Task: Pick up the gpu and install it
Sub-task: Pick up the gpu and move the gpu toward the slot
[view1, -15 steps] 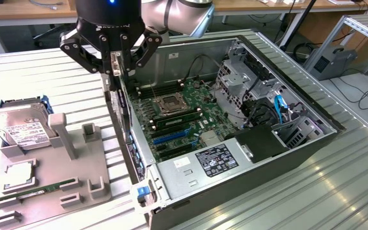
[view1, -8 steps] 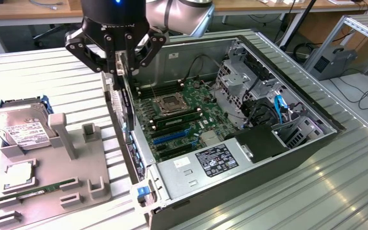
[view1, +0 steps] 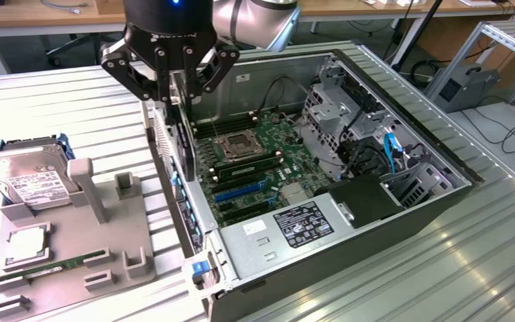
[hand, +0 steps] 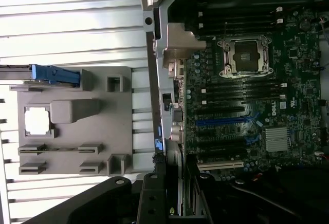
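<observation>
The gpu is a thin dark card seen edge-on, hanging upright below my gripper, which is shut on its upper edge. It hovers over the open computer case, just inside the wall on the exterior view's left and above the motherboard's edge. Blue expansion slots lie on the motherboard a little toward the exterior view's right of the card's lower end. In the wrist view the gpu shows as a dark slab with a pale edge, beside a black finger. The blue slots are also seen there.
A grey parts fixture stands on the ribbed table at the exterior view's left of the case, holding a hard drive, a processor and a RAM stick. Inside the case are a processor socket, drive cage and cables.
</observation>
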You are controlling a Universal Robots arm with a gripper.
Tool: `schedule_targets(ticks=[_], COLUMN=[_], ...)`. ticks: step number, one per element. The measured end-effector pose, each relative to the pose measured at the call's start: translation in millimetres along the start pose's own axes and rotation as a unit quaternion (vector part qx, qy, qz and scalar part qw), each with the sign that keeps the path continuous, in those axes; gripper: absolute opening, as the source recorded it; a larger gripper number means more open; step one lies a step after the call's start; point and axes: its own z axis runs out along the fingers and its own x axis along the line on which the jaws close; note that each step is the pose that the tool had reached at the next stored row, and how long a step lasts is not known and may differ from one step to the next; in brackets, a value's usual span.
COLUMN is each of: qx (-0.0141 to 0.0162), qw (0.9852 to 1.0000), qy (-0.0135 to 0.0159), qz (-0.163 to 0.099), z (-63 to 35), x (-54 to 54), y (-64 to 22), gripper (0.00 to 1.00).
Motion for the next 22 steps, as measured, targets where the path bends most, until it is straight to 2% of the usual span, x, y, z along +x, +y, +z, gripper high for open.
schedule_targets(ticks=[22], qx=[0.0012], qw=[1.0000], qy=[-0.0001], qz=[0.000], z=[0.7], x=[-18.1], y=[1.4], gripper=[0.26])
